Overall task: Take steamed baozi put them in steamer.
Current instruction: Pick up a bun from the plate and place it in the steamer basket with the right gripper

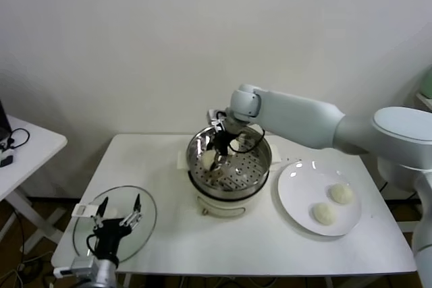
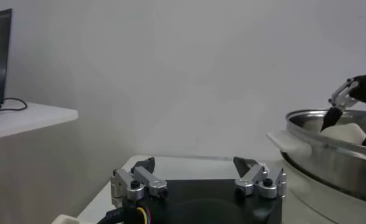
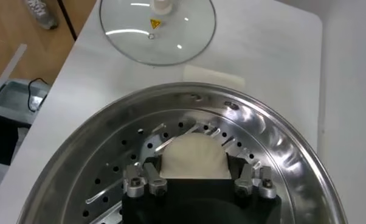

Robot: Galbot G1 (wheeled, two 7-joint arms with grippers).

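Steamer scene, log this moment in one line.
right gripper: holding baozi inside steamer | left gripper: idle over glass lid | plate: two buns

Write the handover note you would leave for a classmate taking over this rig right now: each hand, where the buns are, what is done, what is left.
Right hand: inside the steamer, shut on a baozi just above the perforated floor; not yet released.
Left hand: open, idle over the glass lid at the table's near left corner.
Another baozi appears to lie in the basket already.
Two baozi wait on the white plate, right of the steamer.
Left to do: release this bun, then move the plate's two.
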